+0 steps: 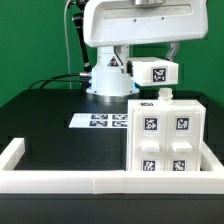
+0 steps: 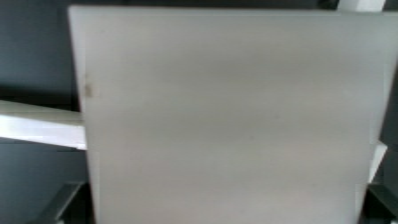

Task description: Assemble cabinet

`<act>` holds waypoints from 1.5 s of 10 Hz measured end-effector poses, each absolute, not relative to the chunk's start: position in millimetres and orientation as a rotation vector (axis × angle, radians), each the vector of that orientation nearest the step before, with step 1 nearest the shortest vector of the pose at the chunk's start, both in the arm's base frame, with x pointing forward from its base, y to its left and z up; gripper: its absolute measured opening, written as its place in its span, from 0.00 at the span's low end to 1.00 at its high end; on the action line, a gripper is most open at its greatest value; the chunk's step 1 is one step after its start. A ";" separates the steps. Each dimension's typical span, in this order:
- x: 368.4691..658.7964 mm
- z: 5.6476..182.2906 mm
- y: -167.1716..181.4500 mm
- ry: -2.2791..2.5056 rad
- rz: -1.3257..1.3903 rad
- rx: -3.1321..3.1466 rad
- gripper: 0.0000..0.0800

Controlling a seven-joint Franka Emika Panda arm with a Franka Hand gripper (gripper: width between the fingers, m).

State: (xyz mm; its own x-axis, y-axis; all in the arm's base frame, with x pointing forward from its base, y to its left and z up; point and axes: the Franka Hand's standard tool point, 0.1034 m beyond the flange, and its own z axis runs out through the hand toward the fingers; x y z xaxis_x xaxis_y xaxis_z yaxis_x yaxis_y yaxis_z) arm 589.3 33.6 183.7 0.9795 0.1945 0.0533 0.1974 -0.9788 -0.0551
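The white cabinet body [image 1: 165, 138] stands upright at the exterior view's right, inside the border frame, with several tags on its front. A small white block [image 1: 163, 97] sits on its top. My gripper [image 1: 150, 60] hangs above the body and is shut on a white cabinet piece [image 1: 157, 71] that bears a tag. In the wrist view this piece [image 2: 222, 110] is a blurred flat white face that fills most of the picture. Dark finger edges [image 2: 59, 205] and some of the white border frame show beside it.
The marker board [image 1: 100, 120] lies flat on the black table left of the cabinet body. A low white border frame [image 1: 60, 181] runs along the front and the left side. The arm's white base [image 1: 108, 80] stands behind.
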 end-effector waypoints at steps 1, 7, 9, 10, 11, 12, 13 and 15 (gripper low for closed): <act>588.8 182.3 33.8 -0.304 -0.070 -3.065 0.70; 597.2 173.9 54.4 -0.343 -0.058 -3.054 0.70; 596.2 169.2 55.7 -0.350 -0.049 -3.053 0.70; 598.9 169.0 55.7 -0.352 -0.053 -3.052 0.70; 602.4 169.0 55.4 -0.353 -0.057 -3.052 0.70; 604.8 168.9 56.3 -0.354 -0.061 -3.051 0.70; 606.6 168.7 57.5 -0.356 -0.063 -3.050 0.70; 609.4 160.9 58.5 -0.356 -0.049 -3.047 0.70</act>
State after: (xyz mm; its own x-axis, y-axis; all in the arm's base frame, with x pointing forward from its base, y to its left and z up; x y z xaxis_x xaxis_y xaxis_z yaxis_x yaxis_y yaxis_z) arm 609.4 58.5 160.9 0.9725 0.2292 0.0404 0.2316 -0.9704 -0.0692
